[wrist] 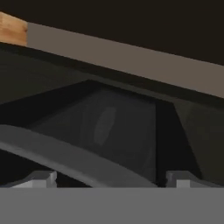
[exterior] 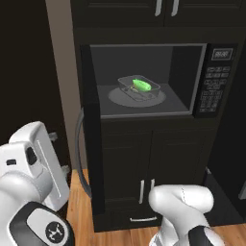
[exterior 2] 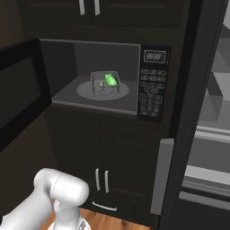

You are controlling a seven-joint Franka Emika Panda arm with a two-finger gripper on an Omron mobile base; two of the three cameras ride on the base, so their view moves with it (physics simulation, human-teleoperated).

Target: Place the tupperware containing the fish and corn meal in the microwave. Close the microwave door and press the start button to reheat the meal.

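The microwave (exterior: 214,81) (exterior 2: 152,85) stands open. On its round pale turntable (exterior: 158,97) (exterior 2: 83,91) rests the clear tupperware (exterior: 128,86) (exterior 2: 99,85), with the green fish and corn meal (exterior: 141,84) (exterior 2: 109,80) inside. The microwave door (exterior: 91,144) (exterior 2: 18,90) is swung out to the left. Its curved grey handle (exterior: 79,153) (wrist: 65,159) runs close in front of my gripper (wrist: 114,180) (exterior: 60,153). The gripper is open and holds nothing, and the door's dark window (wrist: 118,127) lies just beyond its fingertips.
Dark cabinet doors (exterior: 144,163) (exterior 2: 103,152) sit below the microwave, above a wooden floor (exterior: 81,211). To the right stands a tall unit with grey shelves (exterior 2: 211,112) and a long grey handle (exterior 2: 159,175). More cabinets (exterior: 163,9) hang above.
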